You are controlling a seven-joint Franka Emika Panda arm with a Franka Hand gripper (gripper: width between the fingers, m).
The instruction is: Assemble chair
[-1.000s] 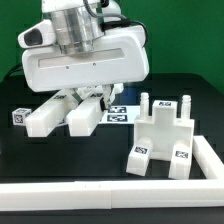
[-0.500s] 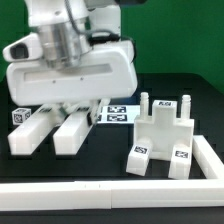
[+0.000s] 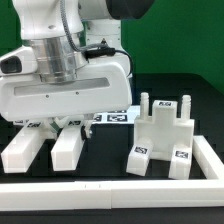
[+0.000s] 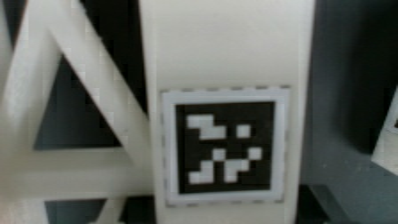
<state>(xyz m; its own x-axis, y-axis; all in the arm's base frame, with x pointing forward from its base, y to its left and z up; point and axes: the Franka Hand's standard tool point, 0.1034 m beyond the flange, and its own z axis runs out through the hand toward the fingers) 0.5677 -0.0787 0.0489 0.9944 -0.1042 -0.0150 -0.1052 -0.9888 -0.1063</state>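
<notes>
We see the arm (image 3: 60,40) bent low at the exterior view's left, its broad white hand body hanging just over the black table (image 3: 105,150) and filling most of that side. The tool (image 3: 62,124) sits under that body and its fingers are almost wholly hidden. It reads as clenched on the two-legged chair piece (image 3: 68,148), whose two thick white legs stick out from beneath the hand toward the near edge, side by side. We cannot tell whether those legs touch the table. In the wrist view, one white bar of that chair piece (image 4: 214,50) fills the middle, very close and blurred. It carries a square fiducial tag (image 4: 222,145), with slanted white bars beside it. The pegged chair block (image 3: 160,138) stands well apart at the exterior view's right, upright pegs on top and tags on its faces. A white rail (image 3: 110,190) runs along the near edge and up the right side. The marker board (image 3: 120,115) lies farther back, partly covered by the hand.
</notes>
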